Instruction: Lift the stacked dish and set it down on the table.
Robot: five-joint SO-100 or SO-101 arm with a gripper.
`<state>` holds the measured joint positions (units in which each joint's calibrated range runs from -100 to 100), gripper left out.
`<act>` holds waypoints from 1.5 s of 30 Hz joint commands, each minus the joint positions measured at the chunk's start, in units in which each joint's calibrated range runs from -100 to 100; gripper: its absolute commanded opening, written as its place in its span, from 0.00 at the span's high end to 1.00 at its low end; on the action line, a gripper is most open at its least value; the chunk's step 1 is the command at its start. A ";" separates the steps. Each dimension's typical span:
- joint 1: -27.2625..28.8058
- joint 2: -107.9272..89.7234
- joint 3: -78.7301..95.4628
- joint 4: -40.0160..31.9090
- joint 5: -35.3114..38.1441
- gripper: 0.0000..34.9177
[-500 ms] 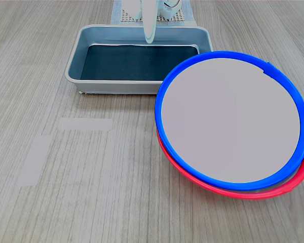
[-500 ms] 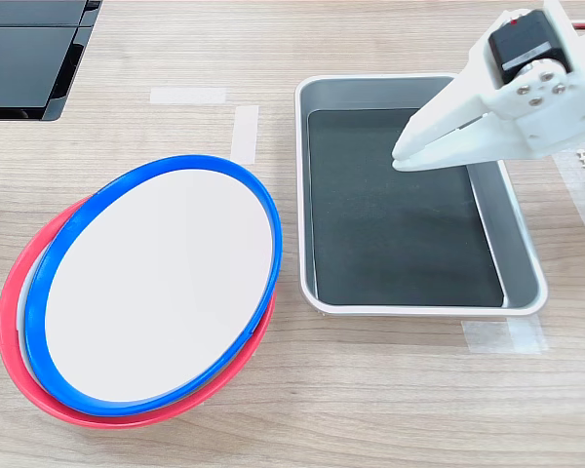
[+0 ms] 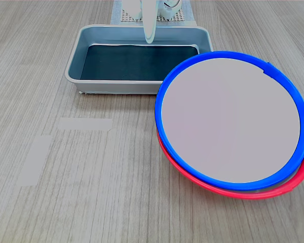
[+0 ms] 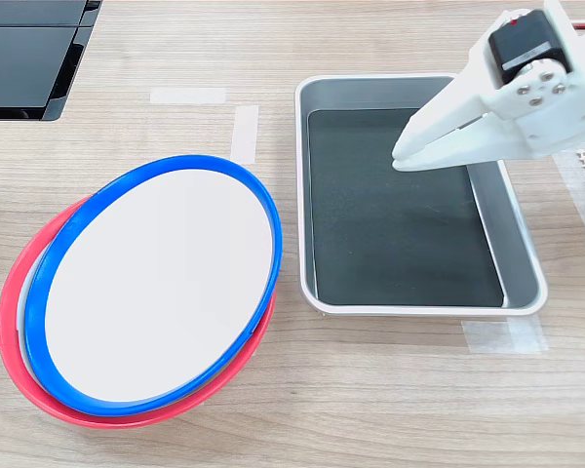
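Gripper (image 4: 402, 154), fingers closed and empty at upper right of the second exterior view; stacked dish (image 4: 161, 283) appears rigid, light, best gripped at its blue rim

Open surface (image 3: 81, 192): broad bare stretch at the first exterior view's left, taped only. Obstacles: grey tray (image 4: 522, 255) beneath the gripper (image 4: 402, 154); blue-rimmed dish (image 4: 156, 292) nested on red-rimmed dish (image 4: 10, 341), just beside the tray.

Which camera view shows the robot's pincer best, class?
The second exterior view: the white pincer shows whole from the side, its tips together, empty, above the grey tray. The first exterior view shows only a thin white sliver of it, hanging over the tray's far wall, so its state cannot be read there.
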<state>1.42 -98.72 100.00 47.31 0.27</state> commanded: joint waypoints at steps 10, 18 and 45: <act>-0.05 -0.34 0.00 0.11 0.20 0.99; -0.05 -0.34 0.00 0.11 0.20 0.99; -5.42 19.87 -18.39 0.77 4.25 0.99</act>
<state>-2.57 -90.20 93.38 48.12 3.44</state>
